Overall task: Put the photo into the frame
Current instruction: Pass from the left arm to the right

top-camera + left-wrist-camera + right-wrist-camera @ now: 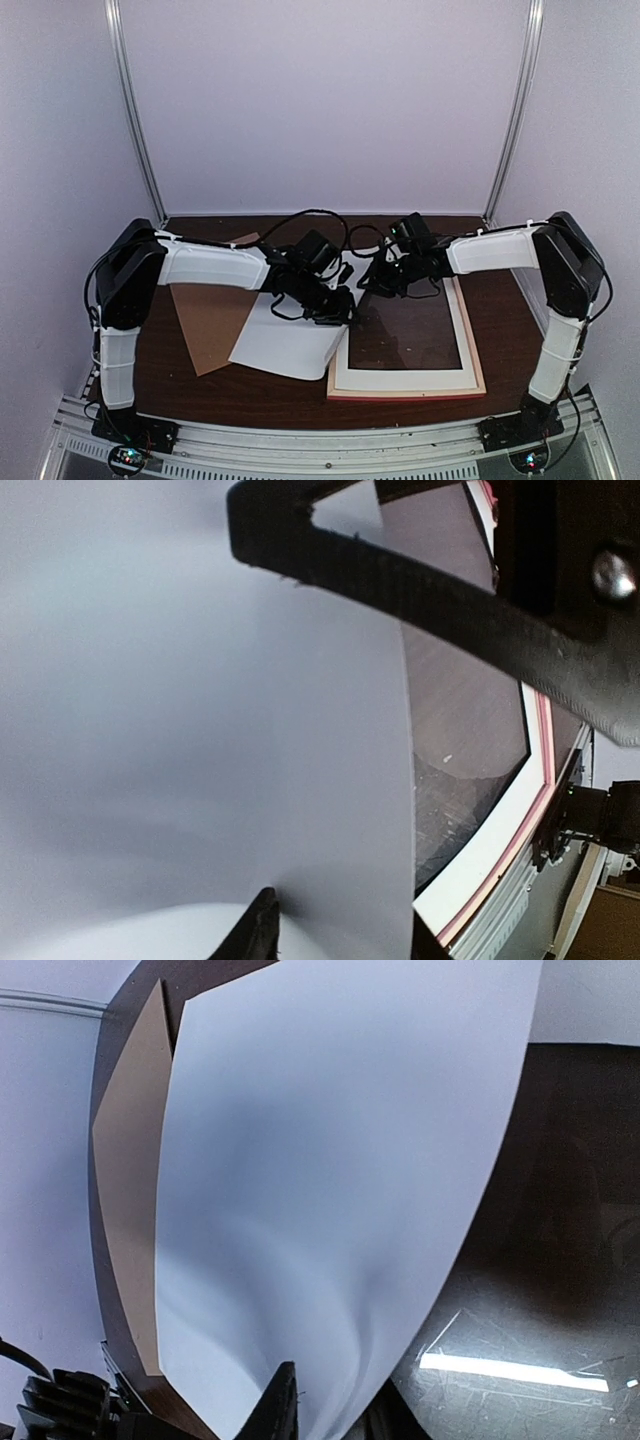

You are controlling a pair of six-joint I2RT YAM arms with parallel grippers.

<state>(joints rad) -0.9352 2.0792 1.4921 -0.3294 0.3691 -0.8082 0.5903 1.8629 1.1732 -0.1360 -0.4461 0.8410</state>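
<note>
- right claw [330,1418]: fingers sit close on either side of the photo's [285,345] near edge. The sheet runs between them and bows up from there, so it reads as a pinch about to close on the photo.
- left claw [335,303]: jaws apart. Both fingertips sit low at the sheet's edge. Nothing is clamped.
- the photo: white back up, resting mostly on the counter [500,330] between the backing board [208,325] and the frame [405,393]. Its right edge is raised at the claws, just over the frame's left rail.
- step in hand, my read: drag or lift the sheet right until it sits over the mat [400,378] window.
- doing it well: keep the pinch at the very edge. Move slowly and low so the bow doesn't turn into a crease. Square the sheet's edges to the rails before letting go, and use the free left claw to press it flat.
- risk: a one-point hold on a floppy sheet lets it swing or skew.
- materials:
  - photo: thin, smooth, flexible, matte white back.
  - mat: flat white border.
  - frame: thin pale pinkish rails, rigid, rectangular.
  - window: dark, glossy and scuffed in the right wrist view; probably slippery.
  - backing board: plain brown, stiff, flat.
</note>
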